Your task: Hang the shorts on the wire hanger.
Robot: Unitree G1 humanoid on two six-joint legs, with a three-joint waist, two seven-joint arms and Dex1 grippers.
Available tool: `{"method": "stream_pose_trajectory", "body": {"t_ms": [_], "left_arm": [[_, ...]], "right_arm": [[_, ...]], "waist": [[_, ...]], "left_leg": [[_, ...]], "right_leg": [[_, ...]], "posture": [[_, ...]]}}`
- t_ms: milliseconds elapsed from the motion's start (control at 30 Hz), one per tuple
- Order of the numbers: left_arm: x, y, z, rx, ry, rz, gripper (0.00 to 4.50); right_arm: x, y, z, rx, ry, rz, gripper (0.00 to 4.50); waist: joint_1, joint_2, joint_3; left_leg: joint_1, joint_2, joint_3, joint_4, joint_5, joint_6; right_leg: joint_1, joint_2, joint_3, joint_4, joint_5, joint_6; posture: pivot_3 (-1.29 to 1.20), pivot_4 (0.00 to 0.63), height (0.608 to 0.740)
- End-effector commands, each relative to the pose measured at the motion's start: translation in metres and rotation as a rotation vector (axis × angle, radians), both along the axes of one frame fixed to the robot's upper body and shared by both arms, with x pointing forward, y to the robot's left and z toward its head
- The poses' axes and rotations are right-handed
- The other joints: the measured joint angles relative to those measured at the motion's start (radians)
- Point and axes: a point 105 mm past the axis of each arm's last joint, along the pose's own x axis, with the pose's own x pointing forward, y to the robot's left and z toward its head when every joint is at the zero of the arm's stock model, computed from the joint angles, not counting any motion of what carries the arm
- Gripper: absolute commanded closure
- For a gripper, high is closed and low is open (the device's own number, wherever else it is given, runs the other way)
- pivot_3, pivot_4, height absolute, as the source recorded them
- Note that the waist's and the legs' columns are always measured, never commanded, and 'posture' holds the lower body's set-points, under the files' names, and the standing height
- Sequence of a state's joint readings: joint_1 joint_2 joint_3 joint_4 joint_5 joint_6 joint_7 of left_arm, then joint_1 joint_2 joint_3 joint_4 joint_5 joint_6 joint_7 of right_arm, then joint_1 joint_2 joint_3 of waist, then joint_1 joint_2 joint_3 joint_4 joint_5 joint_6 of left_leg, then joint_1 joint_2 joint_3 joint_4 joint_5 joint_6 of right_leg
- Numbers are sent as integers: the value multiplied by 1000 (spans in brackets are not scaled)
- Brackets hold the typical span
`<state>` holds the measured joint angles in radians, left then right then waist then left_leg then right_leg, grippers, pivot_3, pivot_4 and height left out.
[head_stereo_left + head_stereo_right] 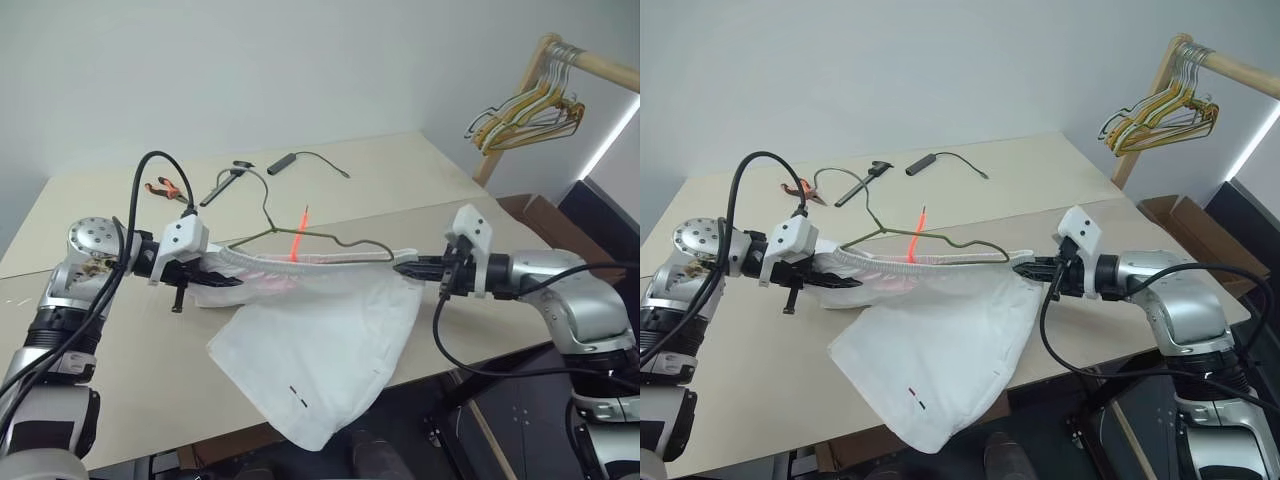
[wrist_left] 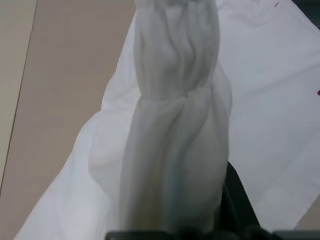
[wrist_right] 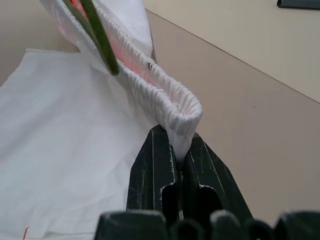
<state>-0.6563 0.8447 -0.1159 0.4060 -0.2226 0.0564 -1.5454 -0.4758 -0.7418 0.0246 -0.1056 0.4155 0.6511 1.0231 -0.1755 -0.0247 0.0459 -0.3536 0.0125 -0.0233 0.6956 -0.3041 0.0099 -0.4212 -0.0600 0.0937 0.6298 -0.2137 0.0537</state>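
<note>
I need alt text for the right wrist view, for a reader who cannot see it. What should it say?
The right gripper, its two black jaws closed, pinches one end of the gathered elastic waistband of the white shorts above a beige table. The thin wire hanger runs along the waistband's opening.

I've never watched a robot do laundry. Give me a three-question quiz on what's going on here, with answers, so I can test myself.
1. True or false: both grippers are shut on the shorts' waistband.
2. Where is the wire hanger? A) on the rack B) along the stretched waistband, between the grippers C) flat on the table
3. What hangs on the wooden rack at the back?

Key
1. True: the left gripper and the right gripper pinch opposite ends of the shorts.
2. B: the wire hanger runs along the waistband, hook up.
3. A bunch of spare hangers.
</note>
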Motion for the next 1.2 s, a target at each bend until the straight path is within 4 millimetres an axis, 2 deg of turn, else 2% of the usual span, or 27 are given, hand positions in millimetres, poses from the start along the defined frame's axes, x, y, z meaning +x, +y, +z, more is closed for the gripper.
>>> {"method": "stream_pose_trajectory", "body": {"t_ms": [33, 467, 633, 800, 1000, 1200], "left_arm": [[1, 14, 11, 26, -45, 48, 4500], [9, 23, -8, 132, -39, 133, 4500], [6, 30, -18, 200, -30, 128, 4500], [8, 34, -19, 171, -11, 159, 4500], [3, 23, -4, 2, 1, 106, 4500], [3, 27, -8, 42, -3, 111, 4500]], "right_arm": [[6, -16, 14, -26, -53, -49, 4468], [4, -20, 28, -29, -83, -28, 4468], [2, -20, 28, -33, -86, -12, 4468], [1, -20, 27, -32, -80, -3, 4468], [1, -19, 24, -38, -72, 9, 4468], [1, -19, 25, -37, -73, 18, 4468]], "waist": [[-1, 0, 0], [-2, 0, 0], [-3, 0, 0], [-4, 0, 0], [-5, 0, 0], [-4, 0, 0]], "left_leg": [[0, 0, 0, 0, 0, 0], [0, 0, 0, 0, 0, 0], [0, 0, 0, 0, 0, 0], [0, 0, 0, 0, 0, 0], [0, 0, 0, 0, 0, 0], [0, 0, 0, 0, 0, 0]], "right_leg": [[0, 0, 0, 0, 0, 0], [0, 0, 0, 0, 0, 0], [0, 0, 0, 0, 0, 0], [0, 0, 0, 0, 0, 0], [0, 0, 0, 0, 0, 0], [0, 0, 0, 0, 0, 0]], "posture": [[-126, 0, 740], [-136, 0, 740], [-136, 0, 740], [-135, 0, 740], [-133, 0, 740], [-132, 0, 740]]}}
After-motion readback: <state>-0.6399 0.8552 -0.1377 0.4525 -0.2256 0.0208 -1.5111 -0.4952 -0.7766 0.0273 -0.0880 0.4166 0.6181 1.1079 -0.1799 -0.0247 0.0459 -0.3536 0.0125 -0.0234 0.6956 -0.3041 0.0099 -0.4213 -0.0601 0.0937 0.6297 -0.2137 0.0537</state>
